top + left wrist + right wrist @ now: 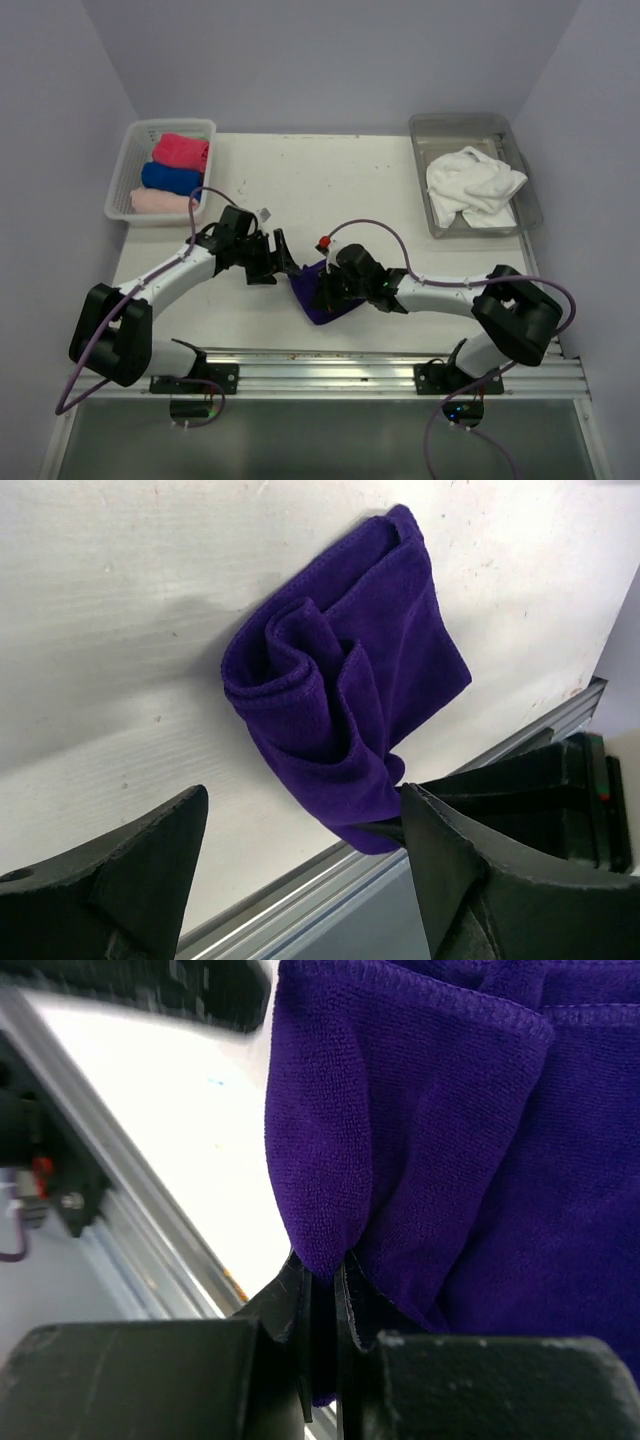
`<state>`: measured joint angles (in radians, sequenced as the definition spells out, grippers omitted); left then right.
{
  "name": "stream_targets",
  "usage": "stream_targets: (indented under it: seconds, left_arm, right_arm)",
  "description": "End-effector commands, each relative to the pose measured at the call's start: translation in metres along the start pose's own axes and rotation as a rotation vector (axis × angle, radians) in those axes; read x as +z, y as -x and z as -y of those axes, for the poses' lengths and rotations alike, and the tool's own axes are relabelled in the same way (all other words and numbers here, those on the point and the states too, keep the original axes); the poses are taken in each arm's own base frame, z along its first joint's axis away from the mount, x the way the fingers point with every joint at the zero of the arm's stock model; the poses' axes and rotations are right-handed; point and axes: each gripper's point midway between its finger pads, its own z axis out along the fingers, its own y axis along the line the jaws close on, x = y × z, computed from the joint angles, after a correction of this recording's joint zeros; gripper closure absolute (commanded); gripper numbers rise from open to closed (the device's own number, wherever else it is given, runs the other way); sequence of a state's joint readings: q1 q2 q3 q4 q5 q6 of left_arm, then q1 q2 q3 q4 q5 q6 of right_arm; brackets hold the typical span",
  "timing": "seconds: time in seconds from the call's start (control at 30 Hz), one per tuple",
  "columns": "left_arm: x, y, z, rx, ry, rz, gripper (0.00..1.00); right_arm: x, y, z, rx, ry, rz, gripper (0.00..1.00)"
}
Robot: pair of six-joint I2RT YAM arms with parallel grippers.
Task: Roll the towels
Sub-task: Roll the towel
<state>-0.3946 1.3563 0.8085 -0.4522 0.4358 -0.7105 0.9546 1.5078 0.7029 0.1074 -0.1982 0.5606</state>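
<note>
A deep purple towel (316, 306) lies loosely bunched near the table's front edge, partly folded over itself. My right gripper (328, 290) is shut on a fold at its edge; in the right wrist view the jaws (325, 1272) pinch the purple towel (450, 1140) tightly. My left gripper (284, 262) stands open just left of the cloth, touching nothing. Its wrist view has the purple towel (340, 690) lying beyond the spread fingers (175, 830), with the left gripper (300, 805) empty. Hot pink (182, 150), blue (170, 178) and pale pink (160, 201) towels lie rolled in the basket. A white towel (473, 183) lies crumpled in the tray.
The white lattice basket (124, 180) sits at the back left, and the grey plastic tray (430, 130) at the back right. An aluminium rail (330, 362) runs along the table's front edge, close below the purple towel.
</note>
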Motion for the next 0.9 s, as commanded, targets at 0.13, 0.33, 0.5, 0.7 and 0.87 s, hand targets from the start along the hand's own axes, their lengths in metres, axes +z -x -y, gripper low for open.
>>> stream_targets:
  seconds: [0.13, 0.33, 0.5, 0.7, 0.87]
  left_arm:
    - [0.014, -0.021, 0.003, -0.003, -0.145, -0.031, 0.18]
    - [0.03, -0.027, 0.006, 0.029, -0.146, -0.04, 0.17]
    - [0.044, -0.028, 0.006, 0.034, -0.151, -0.046, 0.21]
    - [0.061, -0.031, -0.009, 0.024, -0.088, -0.068, 0.37]
    - [0.072, -0.031, -0.024, -0.022, 0.014, -0.101, 0.58]
  right_arm:
    - [-0.002, 0.009, -0.018, 0.212, 0.28, -0.02, 1.0]
    - [0.004, 0.006, -0.006, 0.409, 0.402, -0.057, 1.0]
    - [0.005, 0.009, -0.005, 0.453, 0.438, -0.044, 1.0]
    - [0.001, 0.011, -0.005, 0.477, 0.457, -0.038, 1.0]
    - [-0.003, 0.014, -0.008, 0.515, 0.462, -0.048, 0.93]
